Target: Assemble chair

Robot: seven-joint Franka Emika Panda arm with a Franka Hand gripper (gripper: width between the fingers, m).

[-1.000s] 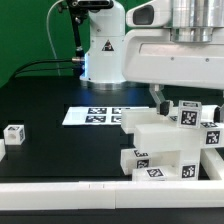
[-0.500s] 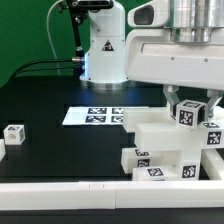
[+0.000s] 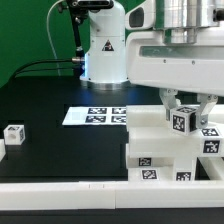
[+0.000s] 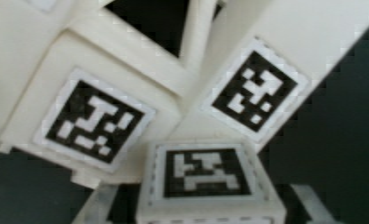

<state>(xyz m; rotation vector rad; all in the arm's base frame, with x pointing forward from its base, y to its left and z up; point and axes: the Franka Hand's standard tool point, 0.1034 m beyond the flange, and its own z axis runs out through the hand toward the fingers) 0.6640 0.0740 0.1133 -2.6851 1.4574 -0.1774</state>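
My gripper (image 3: 184, 112) hangs over the exterior view's right side, shut on a small white tagged block (image 3: 181, 121). It holds the block just above the partly built chair (image 3: 160, 150), a stack of chunky white slabs with several tags. I cannot tell whether the block touches the stack. In the wrist view the block (image 4: 202, 172) sits between my gripper's (image 4: 207, 202) fingers (image 4: 110, 205), with two tagged chair slabs (image 4: 96, 118) close behind it. A loose white tagged cube (image 3: 14, 133) lies far off on the exterior view's left.
The marker board (image 3: 95, 115) lies flat on the black table behind the stack. A long plain white border rail (image 3: 60, 186) runs along the near edge. The robot's white base (image 3: 102, 50) stands at the back, with a green wall behind.
My gripper has moved a little way, staying level, and closed on the block. The stack's near parts look slightly shifted.
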